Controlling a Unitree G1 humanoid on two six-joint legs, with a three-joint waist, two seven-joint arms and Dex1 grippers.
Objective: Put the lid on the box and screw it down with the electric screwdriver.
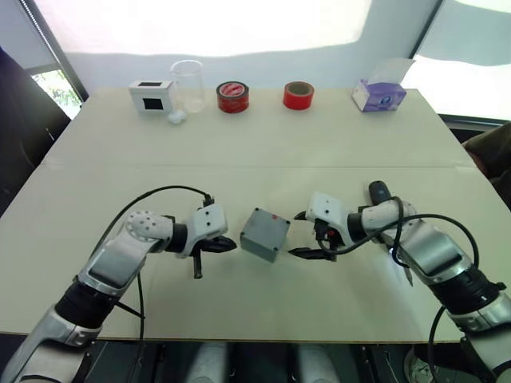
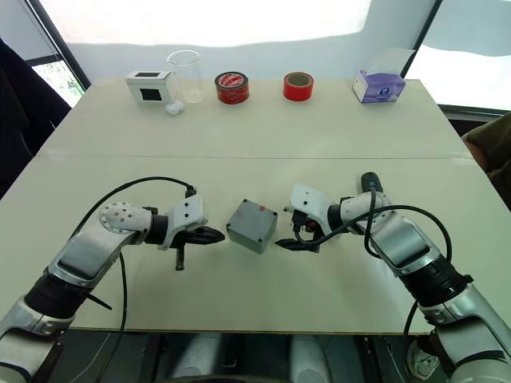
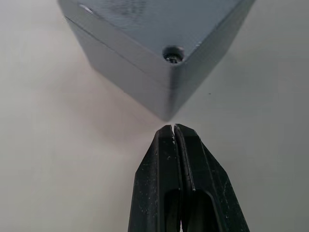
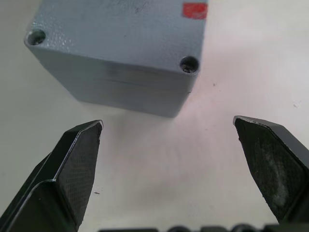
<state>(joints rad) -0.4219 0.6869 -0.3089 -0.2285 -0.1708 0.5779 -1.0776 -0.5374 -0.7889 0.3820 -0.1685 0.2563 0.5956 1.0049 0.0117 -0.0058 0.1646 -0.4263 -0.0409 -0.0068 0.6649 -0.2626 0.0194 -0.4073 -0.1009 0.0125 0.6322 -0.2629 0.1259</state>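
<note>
Claws flanking small square grey box [image 1: 264, 234], lid [image 4: 126, 24] already seated, mid-counter [image 1: 263, 144]: left claw [image 1: 227, 245] clenched just beside one corner, right claw [image 1: 307, 236] spread wide opposite. Risk: nudging housing askew; long black screwdriver [image 1: 380, 192] lying ungrasped behind right wrist.

You see the grey box [image 1: 264, 234] near the middle of the table, turned corner-on between the two arms. The lid [image 4: 130, 29] sits on it, a thin seam marking the joint; corner screw holes show, and a small red mark lies on top. The black electric screwdriver [image 2: 368, 183] lies behind the right arm, largely hidden.
</note>
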